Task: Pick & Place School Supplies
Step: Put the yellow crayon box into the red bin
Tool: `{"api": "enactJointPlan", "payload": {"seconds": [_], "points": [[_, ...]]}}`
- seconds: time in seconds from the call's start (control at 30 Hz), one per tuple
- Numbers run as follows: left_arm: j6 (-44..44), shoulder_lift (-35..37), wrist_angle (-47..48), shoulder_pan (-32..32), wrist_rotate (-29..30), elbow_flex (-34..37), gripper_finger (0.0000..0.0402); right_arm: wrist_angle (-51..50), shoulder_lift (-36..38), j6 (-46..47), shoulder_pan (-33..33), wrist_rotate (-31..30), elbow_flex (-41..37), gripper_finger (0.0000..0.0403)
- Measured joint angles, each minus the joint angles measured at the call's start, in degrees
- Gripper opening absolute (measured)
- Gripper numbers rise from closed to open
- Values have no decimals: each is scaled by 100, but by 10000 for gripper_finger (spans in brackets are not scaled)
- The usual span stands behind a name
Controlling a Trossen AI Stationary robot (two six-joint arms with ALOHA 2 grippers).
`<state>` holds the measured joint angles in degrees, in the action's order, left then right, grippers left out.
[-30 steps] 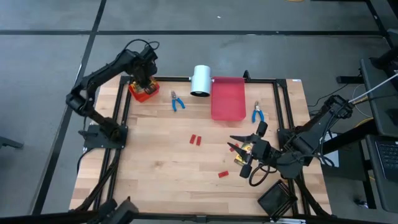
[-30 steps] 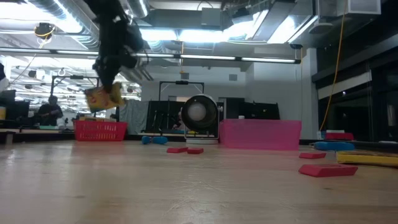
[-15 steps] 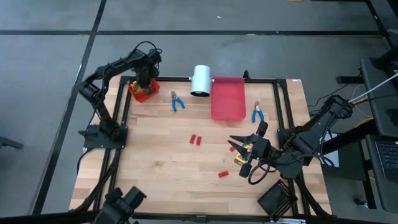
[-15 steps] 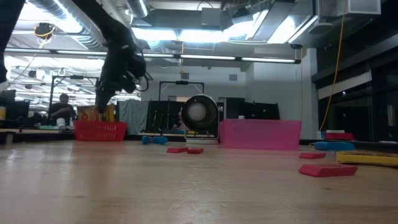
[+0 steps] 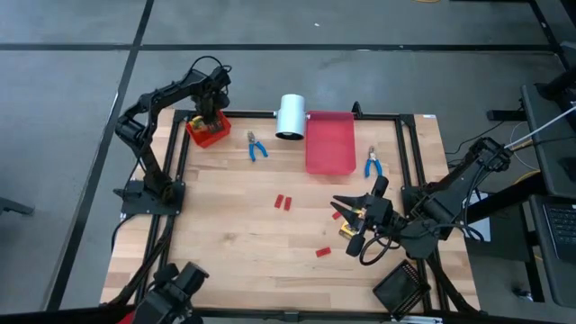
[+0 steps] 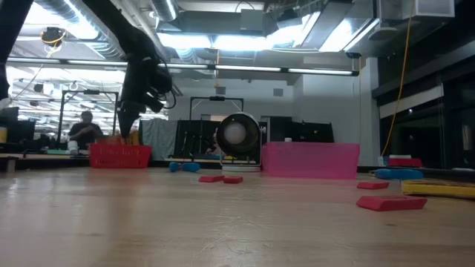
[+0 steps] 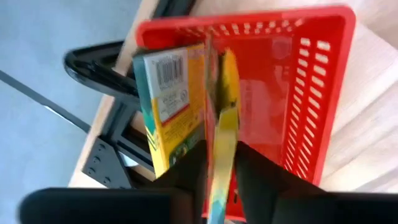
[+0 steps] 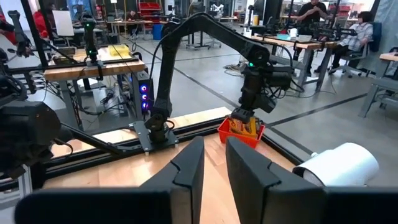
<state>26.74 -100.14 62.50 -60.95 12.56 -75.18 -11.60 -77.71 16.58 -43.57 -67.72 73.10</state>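
Observation:
My left gripper (image 5: 208,115) hangs over the small red bin (image 5: 208,131) at the table's far left corner, opening around a yellow-orange box (image 7: 225,93). A second box (image 7: 171,102) with green print and a barcode stands in that bin. The third box (image 5: 352,230) lies flat on the table under my right gripper (image 5: 357,221), whose fingers (image 8: 188,163) stand a narrow gap apart around nothing. Red blocks (image 5: 283,202) (image 5: 323,252) and a further one (image 5: 337,214) lie on the wood. Two blue-handled pliers (image 5: 256,146) (image 5: 372,165) lie near the far side. My left gripper (image 7: 221,155) is letting go of the yellow-orange box at its upper end (image 7: 222,134), one finger (image 7: 189,171) on each broad face. It comes from above, pointing down. The box stands upright with its lower part inside the red bin (image 7: 298,106), beside the other box; whether it touches the floor is hidden.
A white cylinder (image 5: 290,116) lies at the far edge next to a large pink-red bin (image 5: 329,142). A black tray (image 5: 401,290) sits at the near right corner. Bare wood spans the table's middle and near left. People sit at benches behind the table.
My left gripper has carried the box a little toward the far edge and down, from hanging above the small red bin to standing inside it, and is now opening to let it go. My right arm has kept still.

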Motion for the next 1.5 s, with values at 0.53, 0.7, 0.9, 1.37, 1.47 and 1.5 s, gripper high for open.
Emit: {"api": "enactJointPlan", "payload": {"seconds": [0.53, 0.7, 0.9, 1.37, 1.47, 1.5], "points": [[-200, 658, -1110, 20, 883, 0, 148, 42, 0, 209, 0, 0, -2, 70], [-541, 1478, -1358, 24, -103, 0, 149, 42, 0, 209, 0, -38, -2, 70], [-1454, 2584, -1475, 217, -2502, 0, 144, 44, 0, 153, 0, -87, -2, 70], [-3222, 3410, -2298, 5641, -1335, 319, 114, -3977, 40, 3414, -46, 2709, -28, 71], [-3966, 3338, -3084, 6605, -393, 874, 114, -5028, -60, 4356, -76, 3774, -397, 71], [-4194, 3319, -3314, 6841, -171, 1053, 114, -5047, -54, 4470, -120, 4033, -582, 71]]}}
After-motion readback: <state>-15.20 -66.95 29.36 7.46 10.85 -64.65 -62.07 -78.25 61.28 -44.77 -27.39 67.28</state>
